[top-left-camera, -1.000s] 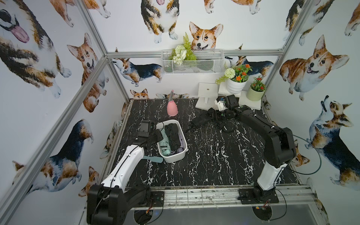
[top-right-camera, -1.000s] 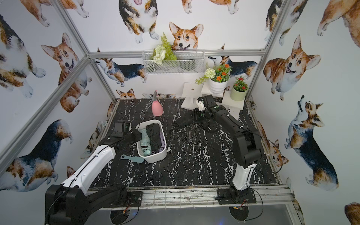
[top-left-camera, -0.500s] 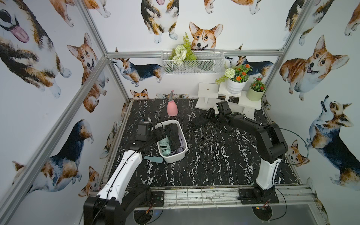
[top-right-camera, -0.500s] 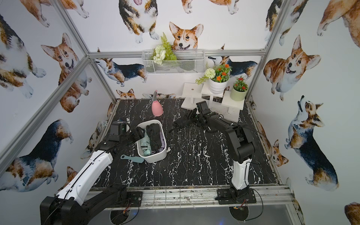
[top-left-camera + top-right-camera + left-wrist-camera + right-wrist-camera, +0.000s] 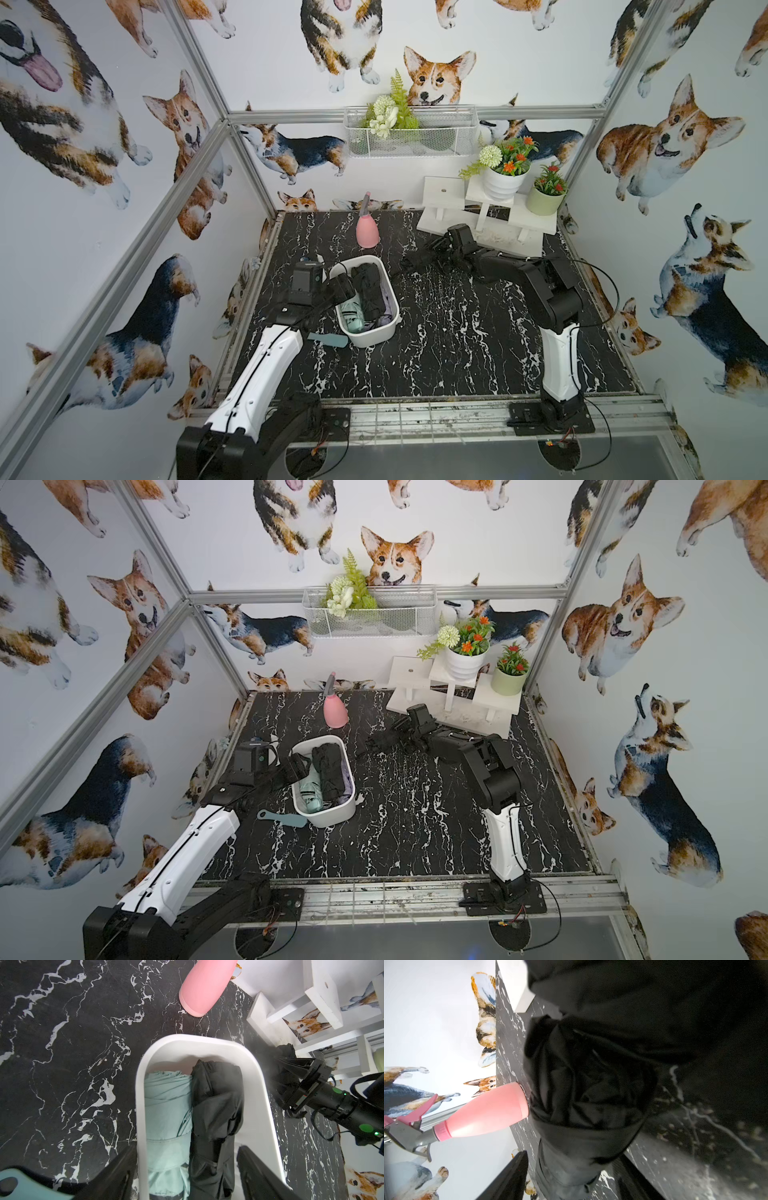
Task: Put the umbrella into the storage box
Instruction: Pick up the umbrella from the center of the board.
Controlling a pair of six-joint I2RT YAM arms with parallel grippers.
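Your left gripper has spread its jaws wider over the storage box than they stood a second ago. Nothing sits between them now: one finger hangs outside a long wall, the other over the opposite rim. Inside the box the mint umbrella and the boxed black umbrella lie side by side, touching, so I judge that load delivered.

Your right arm has folded its elbow back and brought the right gripper nearer the box. Its jaws straddle the loose black umbrella, which lies on the tabletop to the right of the box and beyond its far end, close to it, and looks unmoved. Whether the fingers pinch the fabric or only bracket it, you cannot tell from these views — check before you lift.

That leaves one umbrella outside. You will want the left gripper clear of the box's mouth. The box is already crowded, so the last one may ride up on the others.
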